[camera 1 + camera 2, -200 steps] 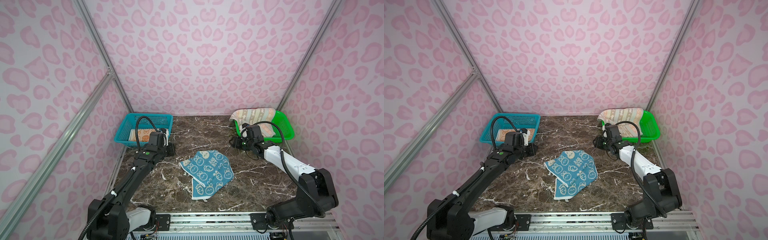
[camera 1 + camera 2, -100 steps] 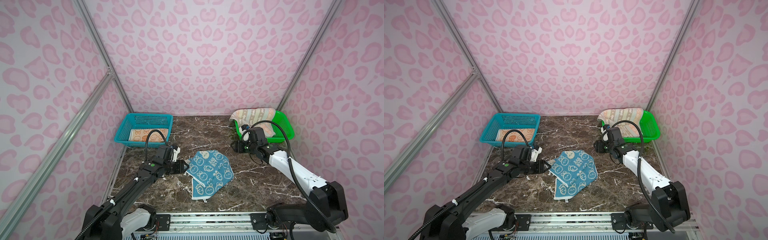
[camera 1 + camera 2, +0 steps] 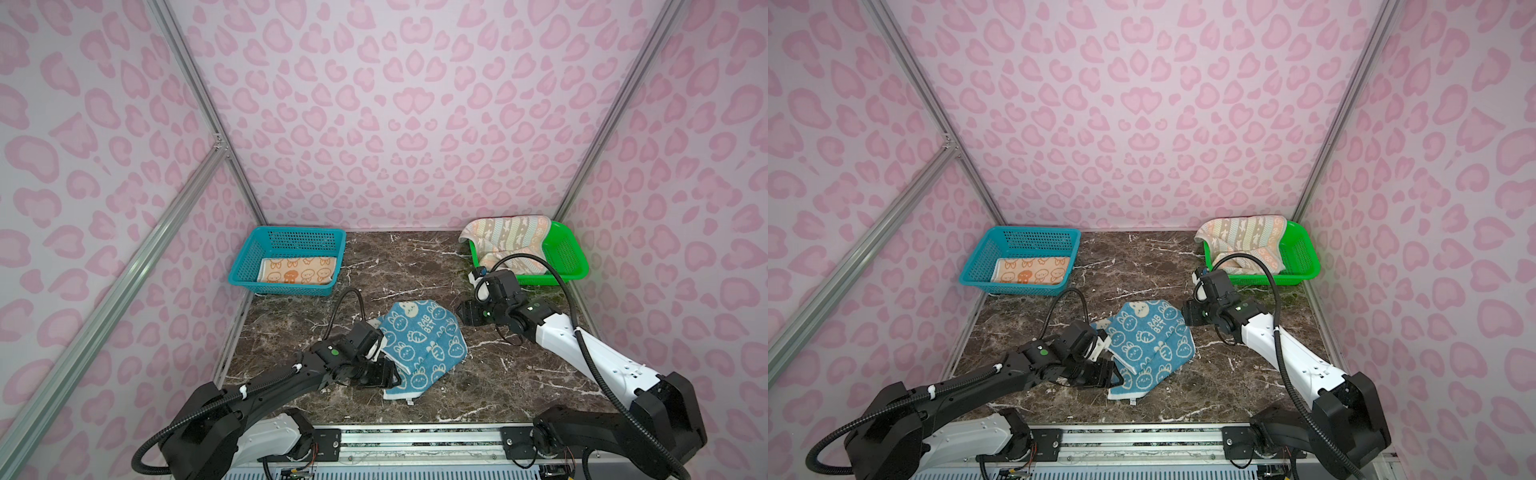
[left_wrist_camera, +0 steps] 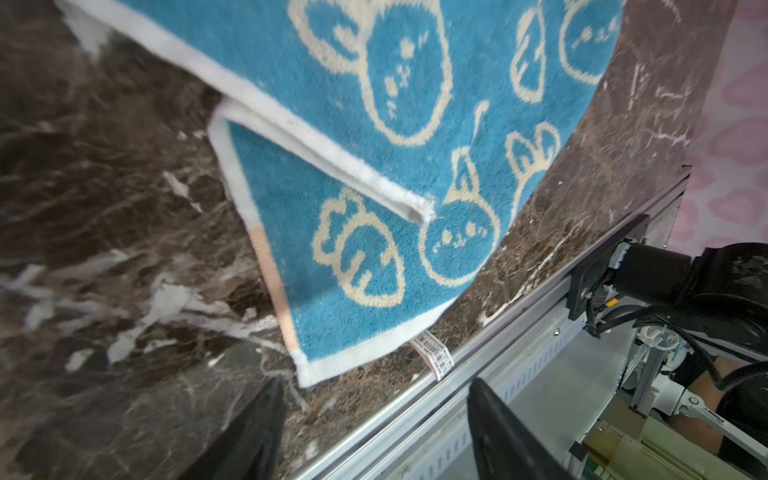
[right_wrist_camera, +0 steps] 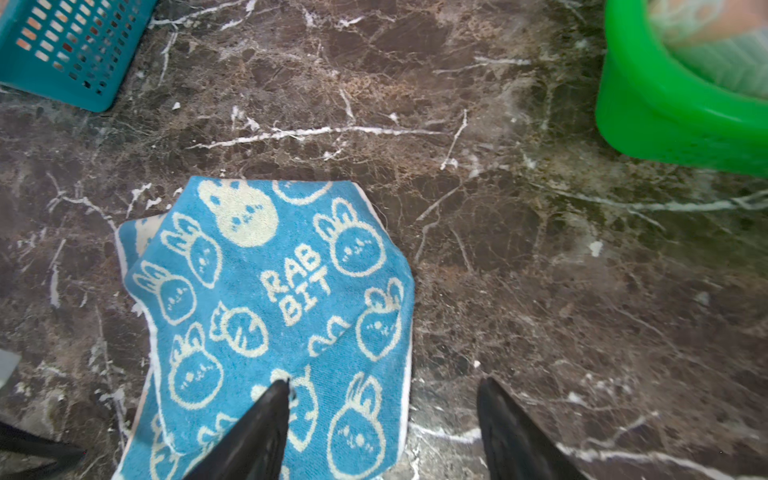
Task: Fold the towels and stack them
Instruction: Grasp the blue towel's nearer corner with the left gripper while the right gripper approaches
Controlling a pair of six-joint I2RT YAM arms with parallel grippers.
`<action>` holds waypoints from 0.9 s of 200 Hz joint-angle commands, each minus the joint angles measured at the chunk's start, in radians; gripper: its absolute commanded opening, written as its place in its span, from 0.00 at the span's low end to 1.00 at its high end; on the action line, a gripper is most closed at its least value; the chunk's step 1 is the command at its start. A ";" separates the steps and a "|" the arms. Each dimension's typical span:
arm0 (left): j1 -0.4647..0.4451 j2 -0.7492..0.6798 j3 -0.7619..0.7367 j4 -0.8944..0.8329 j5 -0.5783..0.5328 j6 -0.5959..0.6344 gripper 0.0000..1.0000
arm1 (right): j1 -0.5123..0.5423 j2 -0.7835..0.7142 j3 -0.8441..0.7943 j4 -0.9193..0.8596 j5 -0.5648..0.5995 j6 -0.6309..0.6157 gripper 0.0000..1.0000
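left gripper (image 4: 374,436): jaws are seen spread wide in the left wrist view. Nothing is clamped, and the towel's near edge, the table (image 3: 415,266) edge and the metal rail (image 4: 519,332) are seen in the gap.
left gripper contact: it is set low at the near-left edge of the blue towel (image 3: 419,340) in both top views. Whether the cloth is touched cannot be told.
left arm (image 3: 270,382): it is stretched out low over the table from the front-left base, with the wrist turned in toward the towel.
right gripper (image 5: 382,432): jaws are seen well apart in the right wrist view, and nothing is held. One fingertip (image 5: 270,407) is seen over the towel, the other over bare marble. Contact cannot be told.
right arm (image 3: 582,349): it is reached forward and inward from the front-right base. The gripper is pointed at the towel's far-right edge, near the green basket (image 3: 569,257).
blue towel: it is laid mid-table between the two grippers and is partly folded, with one layer lapped crookedly over another. The "RABBIT" print is face up, and a small tag is seen at the near corner.
orange towel (image 3: 297,270): it is laid flat inside the blue basket (image 3: 282,289), at the far left of the table.
chevron towel (image 3: 505,237): it is bunched in the green basket at the far right and is draped over the basket's left rim.
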 commanded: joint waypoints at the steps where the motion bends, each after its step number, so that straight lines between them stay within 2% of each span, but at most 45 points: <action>1: -0.035 0.067 0.032 -0.044 -0.084 -0.069 0.69 | 0.015 -0.045 -0.036 0.004 0.054 0.011 0.76; 34: -0.090 0.183 0.093 -0.098 -0.143 -0.104 0.66 | 0.014 -0.120 -0.084 0.011 0.091 0.026 0.75; 50: -0.101 0.236 0.125 -0.120 -0.172 -0.113 0.61 | 0.014 -0.144 -0.097 0.017 0.103 0.027 0.75; 76: -0.109 0.297 0.155 -0.124 -0.156 -0.112 0.53 | 0.014 -0.164 -0.122 0.035 0.126 0.039 0.74; 117: -0.112 0.324 0.128 -0.150 -0.154 -0.114 0.37 | 0.006 -0.158 -0.132 0.029 0.138 0.042 0.73; 128: -0.112 0.330 0.128 -0.150 -0.156 -0.112 0.26 | 0.005 -0.153 -0.132 0.028 0.138 0.043 0.73; 134: -0.112 0.335 0.131 -0.151 -0.159 -0.113 0.08 | 0.005 -0.149 -0.132 0.026 0.138 0.043 0.73; 137: -0.112 0.338 0.133 -0.154 -0.165 -0.116 0.04 | 0.003 -0.147 -0.130 0.026 0.138 0.043 0.73; 180: -0.107 0.343 0.184 -0.136 -0.182 -0.125 0.04 | -0.007 -0.130 -0.127 0.018 0.117 0.029 0.72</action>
